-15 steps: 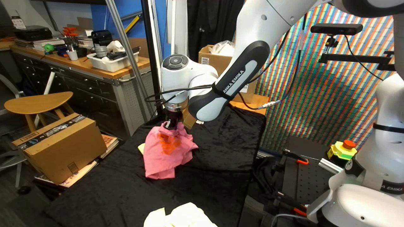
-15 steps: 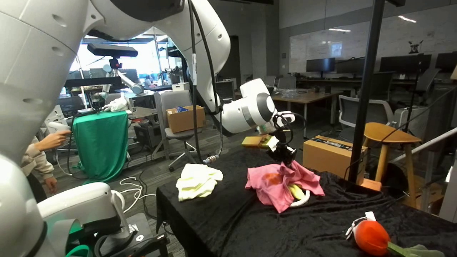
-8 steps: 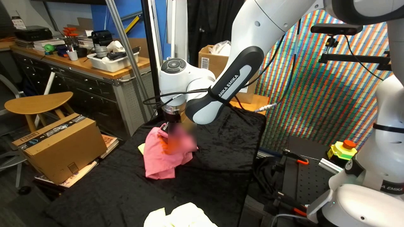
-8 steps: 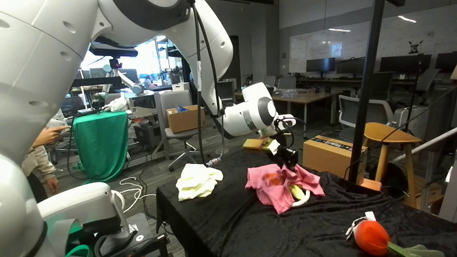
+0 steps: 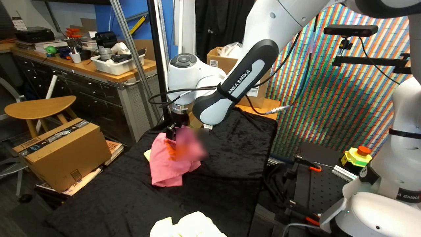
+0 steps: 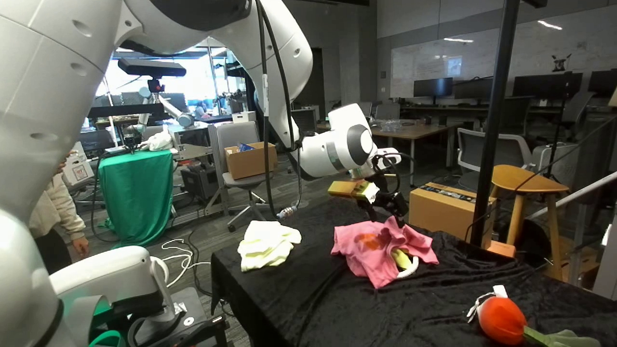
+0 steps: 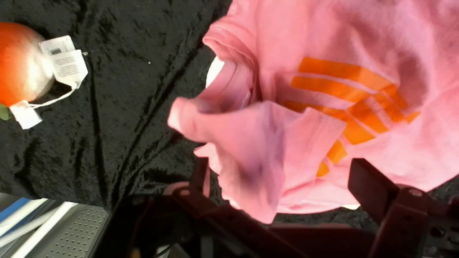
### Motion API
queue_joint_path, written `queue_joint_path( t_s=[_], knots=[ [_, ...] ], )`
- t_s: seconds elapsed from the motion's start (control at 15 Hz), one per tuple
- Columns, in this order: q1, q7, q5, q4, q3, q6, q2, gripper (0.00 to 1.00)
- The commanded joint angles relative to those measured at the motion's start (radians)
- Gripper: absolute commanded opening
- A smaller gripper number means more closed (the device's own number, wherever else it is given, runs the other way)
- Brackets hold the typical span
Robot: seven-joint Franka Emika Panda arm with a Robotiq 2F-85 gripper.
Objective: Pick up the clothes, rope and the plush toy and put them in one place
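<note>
While jaws gape, crumpled pink shirt (image 7: 315,111), curved rope (image 6: 412,270), creased velvet (image 6: 376,311)

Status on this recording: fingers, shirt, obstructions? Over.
Fingers open over the pink shirt; shirt partly covering the white rope; plush toy lying apart; no obstruction seen.

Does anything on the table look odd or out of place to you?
Nothing looks spilled or damaged. What stands out is the pink shirt below the open gripper: it's bunched up, with white rope and something yellow poking from under its edge. The plush toy and pale yellow cloth lie apart from it.
</note>
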Motion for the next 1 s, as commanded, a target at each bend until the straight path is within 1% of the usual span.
queue_joint_path(
  t_s=[0.0,0.2,0.4,0.53,0.6,0.8,0.93],
  knots=[
    [-0.007,0.008,0.011,-0.078,-0.017,0.046,-0.092,1.0],
    [-0.036,0.022,0.036,-0.115,-0.026,0.076,-0.139,1.0],
    [-0.092,0.004,0.08,-0.118,-0.03,0.088,-0.145,1.0],
    [-0.134,-0.006,0.112,-0.097,-0.035,0.084,-0.125,1.0],
    [-0.169,-0.035,0.146,-0.082,-0.021,0.07,-0.117,1.0],
    [-0.24,-0.08,0.22,-0.03,-0.017,0.049,-0.077,1.0],
    [-0.294,-0.134,0.28,0.019,0.002,0.014,-0.043,1.0]
  ],
)
